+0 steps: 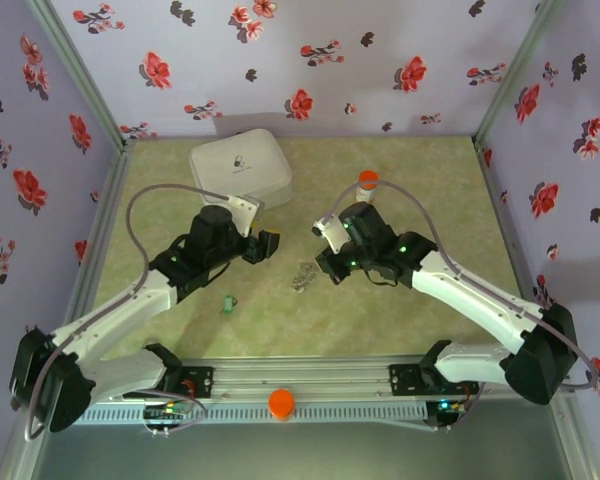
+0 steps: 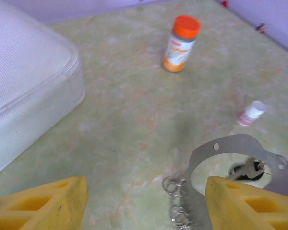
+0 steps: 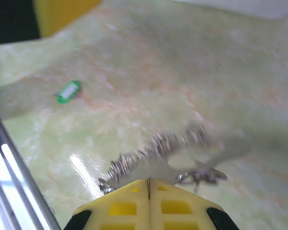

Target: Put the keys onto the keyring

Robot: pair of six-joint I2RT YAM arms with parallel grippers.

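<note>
A white case (image 1: 240, 165) sat near the tabletop's (image 1: 420, 320) far edge, left of centre. The left gripper (image 2: 145, 191) hung released, its yellow fingers (image 2: 38, 206) spread wide close to the keyring. The right gripper (image 3: 149, 184) was clenched, its tips at the keyring (image 3: 158, 146); whether a link was pinched could not be told. An orange-capped bottle (image 2: 181, 43) stood upright towards the far edge. The metal rings were at the right gripper's tips, beside a curved grey metal plate (image 2: 230, 146) framing the black-headed key (image 2: 247, 168). The green-headed key (image 3: 68, 91) lay apart, towards the near edge. A small white cap (image 2: 252, 112) lay near the plate.
</note>
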